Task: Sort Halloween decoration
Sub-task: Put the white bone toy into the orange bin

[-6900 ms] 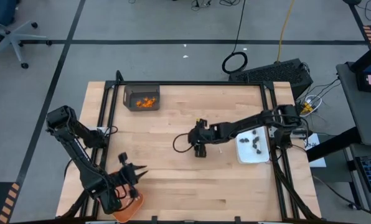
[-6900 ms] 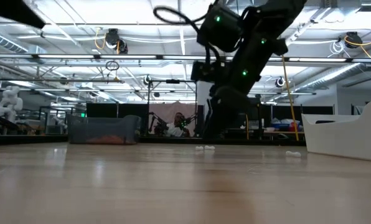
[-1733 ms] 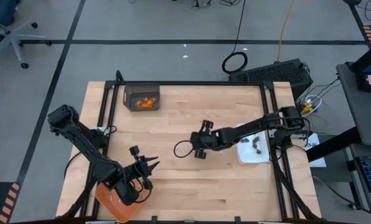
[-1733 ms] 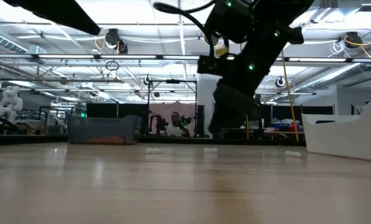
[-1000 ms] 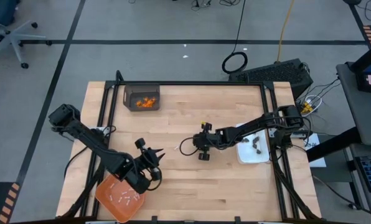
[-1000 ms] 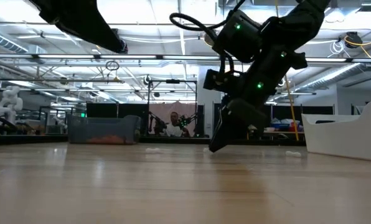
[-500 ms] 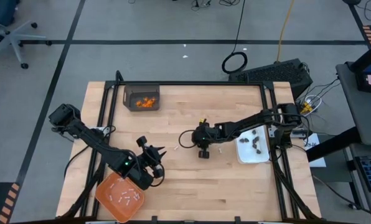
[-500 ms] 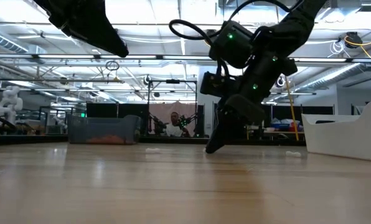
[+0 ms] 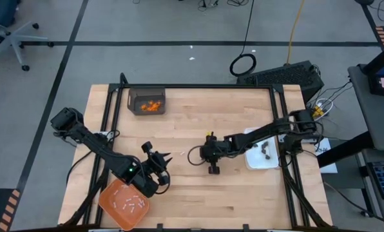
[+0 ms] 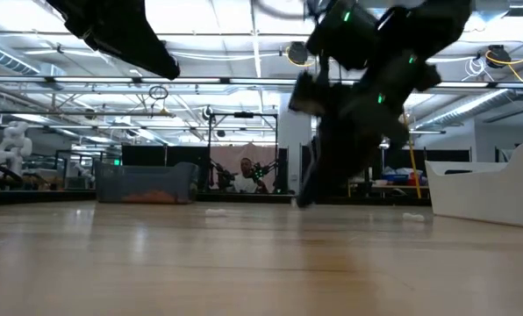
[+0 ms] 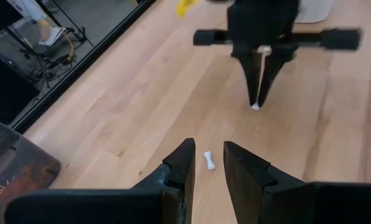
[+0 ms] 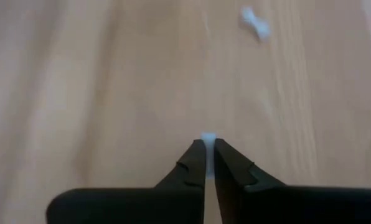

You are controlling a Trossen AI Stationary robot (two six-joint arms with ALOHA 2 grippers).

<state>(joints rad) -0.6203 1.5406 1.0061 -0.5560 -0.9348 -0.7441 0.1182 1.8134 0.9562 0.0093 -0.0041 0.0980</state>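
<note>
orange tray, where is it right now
In the high view the orange tray sits at the table's near left corner, holding white sticks, just beside the left gripper.

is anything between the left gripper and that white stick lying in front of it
Nothing visible. The left gripper is open, and the white stick lies on bare table just past its fingertips. The right gripper, shut on another white piece, is farther off.
</note>
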